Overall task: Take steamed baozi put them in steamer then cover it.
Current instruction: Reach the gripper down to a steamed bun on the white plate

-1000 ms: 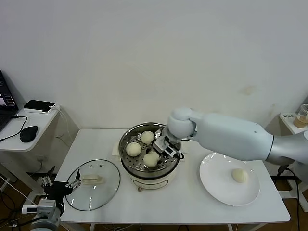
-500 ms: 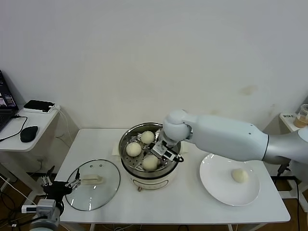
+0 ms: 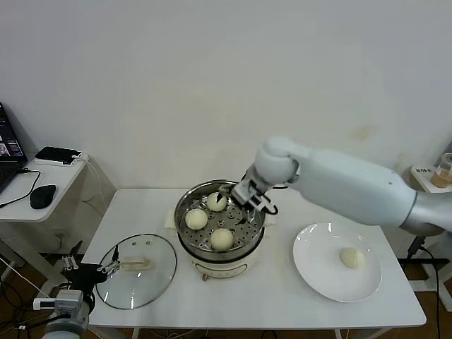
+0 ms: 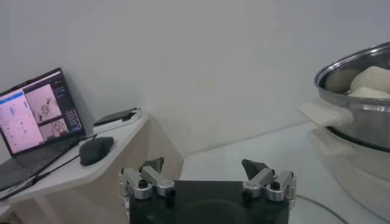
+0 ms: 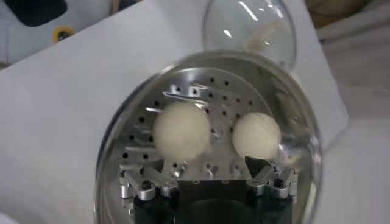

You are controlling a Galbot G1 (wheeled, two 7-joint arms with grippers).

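1. Left end effector (image 3: pixel 85 270) parked off the desk's (image 3: pixel 282 296) near-left corner, fingers spread, empty.
2. Cover (image 3: pixel 136 270), clear glass with metal rim, flat on the desk at 9 o'clock of the steamer (image 3: pixel 220 229).
3. 1 smooth baozi (image 3: pixel 352 258) remains on the white plate (image 3: pixel 311 272) at 3 o'clock.
4. 3 baozi (image 3: pixel 222 239) on the perforated steel tray.
5. Right end effector (image 3: pixel 247 197) has risen from the tray, fingers apart, empty: third bun released, fourth pending.
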